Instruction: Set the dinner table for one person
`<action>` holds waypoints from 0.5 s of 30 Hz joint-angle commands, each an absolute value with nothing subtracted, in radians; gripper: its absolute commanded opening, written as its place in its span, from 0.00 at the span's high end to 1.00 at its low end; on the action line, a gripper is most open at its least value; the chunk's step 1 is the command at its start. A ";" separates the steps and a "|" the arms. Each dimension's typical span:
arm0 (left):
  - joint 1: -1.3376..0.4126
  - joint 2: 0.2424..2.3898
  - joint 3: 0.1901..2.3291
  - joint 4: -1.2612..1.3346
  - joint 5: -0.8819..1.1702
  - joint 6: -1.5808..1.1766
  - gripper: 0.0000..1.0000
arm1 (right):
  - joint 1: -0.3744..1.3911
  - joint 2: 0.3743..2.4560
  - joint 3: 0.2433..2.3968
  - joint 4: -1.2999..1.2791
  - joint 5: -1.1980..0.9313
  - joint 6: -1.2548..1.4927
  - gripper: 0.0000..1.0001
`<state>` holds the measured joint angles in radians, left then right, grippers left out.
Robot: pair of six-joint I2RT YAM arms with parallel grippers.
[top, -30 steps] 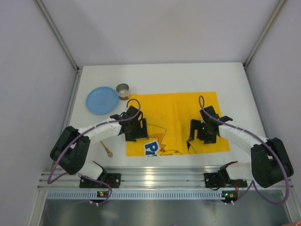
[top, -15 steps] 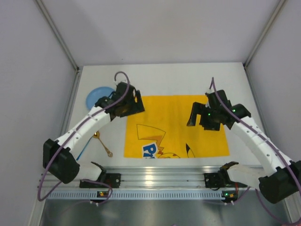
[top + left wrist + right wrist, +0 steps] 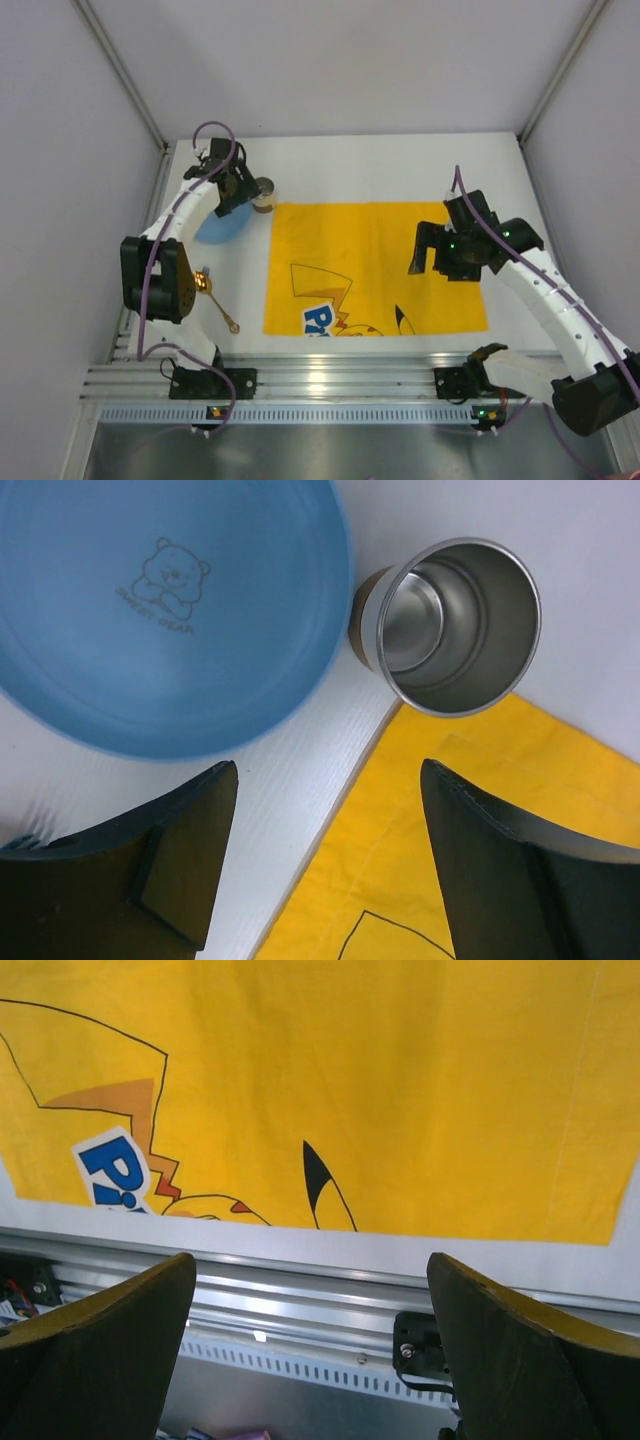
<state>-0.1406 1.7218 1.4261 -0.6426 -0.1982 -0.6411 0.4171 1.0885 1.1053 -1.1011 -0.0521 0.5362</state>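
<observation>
The dinner table [image 3: 400, 165] is a white top with a yellow cartoon-print mat [image 3: 375, 265] lying flat on it. A blue plate [image 3: 150, 610] with a bear print and an upright empty steel cup [image 3: 455, 625] stand at the mat's far left corner. My left gripper [image 3: 238, 190] hovers open over them, its fingers [image 3: 180, 860] straddling the mat's edge [image 3: 480, 810] with nothing between them. My right gripper [image 3: 428, 258] hangs open above the mat's right part [image 3: 380, 1080] and holds nothing. A gold spoon [image 3: 218, 302] lies left of the mat.
The left arm covers part of the plate [image 3: 212, 228] in the top view, and the cup [image 3: 263, 193] sits right beside it. An aluminium rail [image 3: 300, 1300] with the arm bases runs along the table's near edge. Grey walls enclose the table on three sides.
Both grippers have left the mat's near part. The left arm swung out to the far left over the plate and cup. The right arm lifted straight up.
</observation>
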 commanded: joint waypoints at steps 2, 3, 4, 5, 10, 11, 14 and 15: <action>-0.120 1.785 1.534 -0.556 -0.146 -0.623 0.21 | 0.422 1.109 1.146 -1.129 -0.005 0.503 0.00; -0.112 1.798 1.549 -0.546 -0.137 -0.626 0.21 | 0.422 1.117 1.147 -1.129 -0.005 0.502 0.00; -0.107 1.811 1.549 -0.540 -0.127 -0.624 0.21 | 0.420 1.121 1.149 -1.129 -0.005 0.500 0.00; -0.107 1.837 1.566 -0.538 -0.123 -0.624 0.21 | 0.420 1.126 1.149 -1.129 -0.005 0.499 0.00; -0.107 1.914 1.612 -0.557 -0.141 -0.611 0.22 | 0.414 1.155 1.150 -1.131 0.032 0.491 0.00; -0.107 1.946 1.630 -0.566 -0.147 -0.607 0.22 | 0.414 1.160 1.152 -1.131 0.034 0.491 0.00; -0.107 2.017 1.677 -0.598 -0.152 -0.598 0.33 | 0.410 1.177 1.154 -1.127 0.038 0.486 0.00; -0.106 2.035 1.689 -0.612 -0.153 -0.598 0.41 | 0.408 1.187 1.155 -1.127 0.038 0.482 0.00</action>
